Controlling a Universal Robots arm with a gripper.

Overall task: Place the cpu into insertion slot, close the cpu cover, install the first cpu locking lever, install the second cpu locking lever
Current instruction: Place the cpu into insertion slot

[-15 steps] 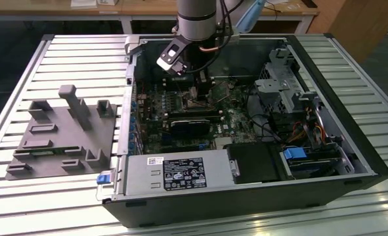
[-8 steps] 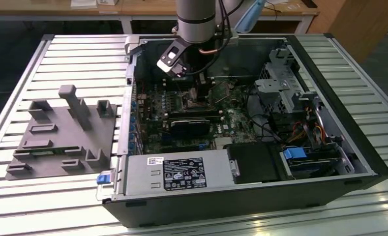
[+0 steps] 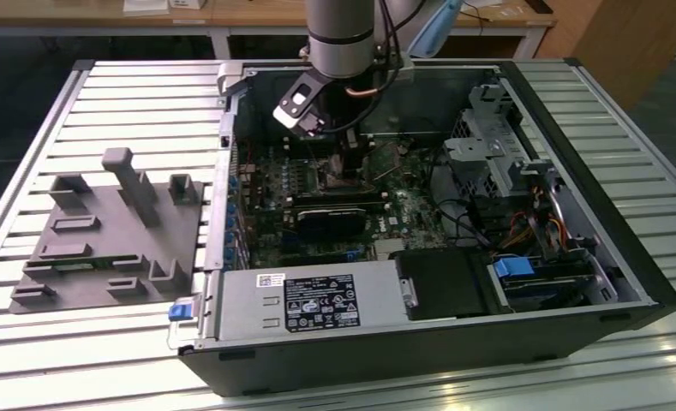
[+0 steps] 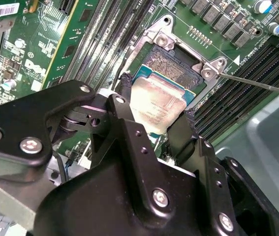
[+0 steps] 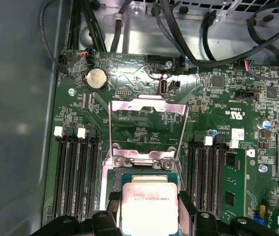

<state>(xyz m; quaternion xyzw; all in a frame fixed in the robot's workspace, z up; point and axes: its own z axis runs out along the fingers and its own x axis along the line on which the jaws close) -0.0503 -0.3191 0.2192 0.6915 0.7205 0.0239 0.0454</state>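
My gripper [image 4: 156, 98] is shut on the cpu [image 4: 159, 105], a silvery square chip held by two opposite edges between black fingers [image 4: 124, 98]. The cpu hangs just over the near part of the insertion slot [image 4: 171, 66], whose contact field is bare beyond it. In the first wrist view the cpu [image 5: 149, 204] sits between the fingertips of the gripper [image 5: 149, 206], and the cpu cover [image 5: 148, 106] is swung open, away from the slot. A thin wire locking lever [image 4: 257, 82] sticks out beside the slot. In the exterior view the gripper [image 3: 343, 167] reaches down into the computer case.
The green motherboard [image 3: 314, 201] lies in an open black case [image 3: 612, 257]. Long memory slots [image 5: 75, 172] flank the socket on both sides. Black cables [image 5: 178, 34] run along the board's far edge. A grey fixture plate [image 3: 109, 231] lies at the exterior view's left.
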